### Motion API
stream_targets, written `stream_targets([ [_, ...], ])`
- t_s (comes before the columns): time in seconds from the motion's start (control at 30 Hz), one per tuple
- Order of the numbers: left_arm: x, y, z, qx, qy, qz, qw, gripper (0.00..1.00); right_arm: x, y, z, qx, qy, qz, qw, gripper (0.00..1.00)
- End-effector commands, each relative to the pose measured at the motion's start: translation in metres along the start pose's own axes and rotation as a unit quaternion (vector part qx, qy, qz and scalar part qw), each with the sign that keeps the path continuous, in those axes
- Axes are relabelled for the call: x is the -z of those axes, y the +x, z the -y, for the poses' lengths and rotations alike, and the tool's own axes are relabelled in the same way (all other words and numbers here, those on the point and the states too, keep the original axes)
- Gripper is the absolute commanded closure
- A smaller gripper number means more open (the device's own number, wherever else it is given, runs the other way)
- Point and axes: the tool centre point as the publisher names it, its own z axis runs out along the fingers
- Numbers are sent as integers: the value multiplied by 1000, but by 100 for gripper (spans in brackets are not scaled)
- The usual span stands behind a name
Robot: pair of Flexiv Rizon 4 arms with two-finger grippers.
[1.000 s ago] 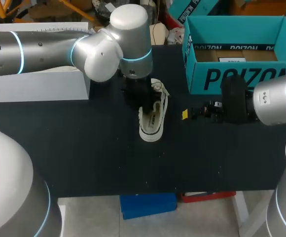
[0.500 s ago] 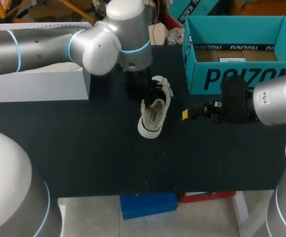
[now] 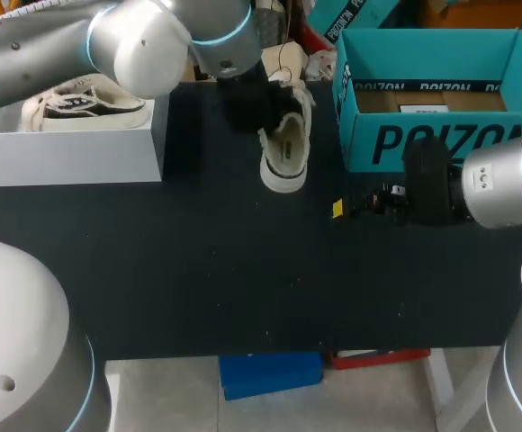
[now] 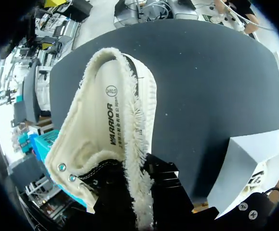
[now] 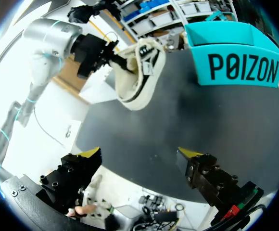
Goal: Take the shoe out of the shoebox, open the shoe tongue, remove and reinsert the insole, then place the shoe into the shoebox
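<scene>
My left gripper is shut on the side wall of a cream low-top shoe and holds it clear of the black table, heel hanging down, just left of the teal shoebox. In the left wrist view the shoe fills the space ahead, its fleecy collar pinched between the black fingers of my left gripper. My right gripper stands open and empty over the table's right part, in front of the shoebox. From there the hanging shoe shows well ahead.
A second cream shoe lies in an open white box at the far left. The teal shoebox stands open at the back right with cardboard inside. My right gripper hovers close to the shoebox's front wall.
My left gripper closed on the shoe, lifted it off the table and carried it toward the far side and slightly right. The right arm has not moved.
</scene>
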Motion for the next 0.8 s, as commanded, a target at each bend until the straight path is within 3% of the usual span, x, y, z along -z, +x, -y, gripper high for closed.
stream_targets([
  [0.03,73,17,4,36,-54,35,997,100,-1,1,0,0,0,2,1000,0],
  [0.37,77,30,5,32,-56,49,997,100,-1,1,0,0,0,2,1000,0],
  [0.8,57,29,14,9,-26,72,997,100,-1,1,0,0,0,2,1000,0],
])
